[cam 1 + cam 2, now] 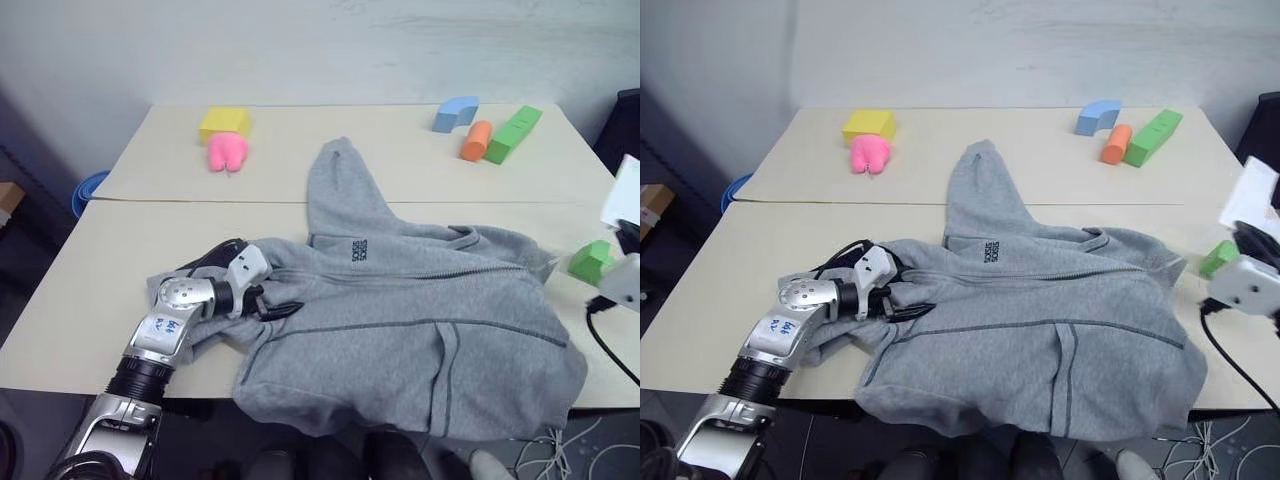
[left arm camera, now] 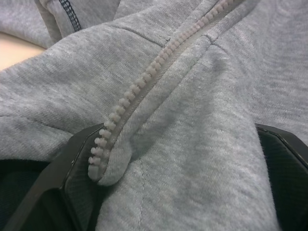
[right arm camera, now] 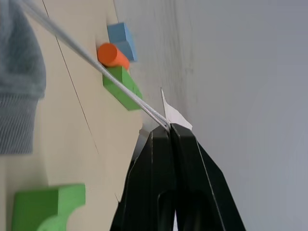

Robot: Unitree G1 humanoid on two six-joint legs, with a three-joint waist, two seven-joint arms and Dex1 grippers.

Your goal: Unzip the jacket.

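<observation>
Grey jacket lies spread on table, near centre. My L gripper wide, fingers either side of a zipper-edge fold. My R gripper, far right, pinched shut on thin taut cord.

Light heather-grey fleece jacket, spread flat across the near half of the table. One sleeve reaching up toward the far side, hem hanging over the near edge. Dark seam lines, small dark chest logo. Pale zipper teeth open along a raised fold.
</observation>
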